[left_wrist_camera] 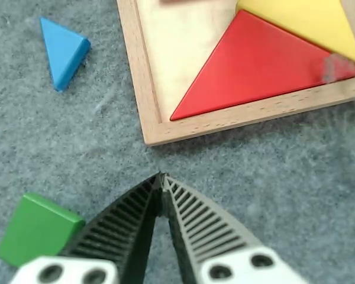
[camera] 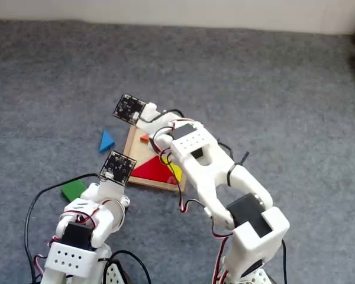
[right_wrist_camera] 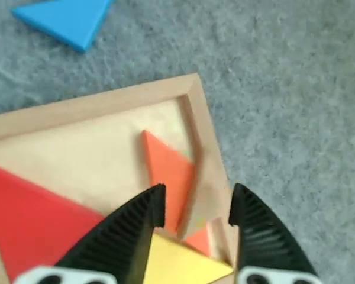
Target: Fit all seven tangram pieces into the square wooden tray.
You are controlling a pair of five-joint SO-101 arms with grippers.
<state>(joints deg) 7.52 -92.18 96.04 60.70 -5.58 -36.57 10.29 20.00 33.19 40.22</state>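
The square wooden tray (camera: 134, 137) lies mid-table on grey carpet. In it are a red triangle (camera: 152, 170), a yellow triangle (camera: 176, 172) and a small orange triangle (camera: 144, 138) near a far corner. My right gripper (right_wrist_camera: 198, 198) is open just above the orange triangle (right_wrist_camera: 168, 171), which lies along the tray wall (right_wrist_camera: 106, 97) beside the yellow triangle (right_wrist_camera: 177, 260) and the red triangle (right_wrist_camera: 29, 219). My left gripper (left_wrist_camera: 161, 178) is shut and empty, hovering over the carpet just outside the tray's near rim (left_wrist_camera: 143, 89). A green piece (left_wrist_camera: 35, 228) lies beside it.
A blue triangle (camera: 106, 141) lies on the carpet left of the tray, also seen as the blue triangle (left_wrist_camera: 62, 50) from the left wrist. The green piece (camera: 74, 189) sits near the left arm's base. Open carpet stretches to the right and far side.
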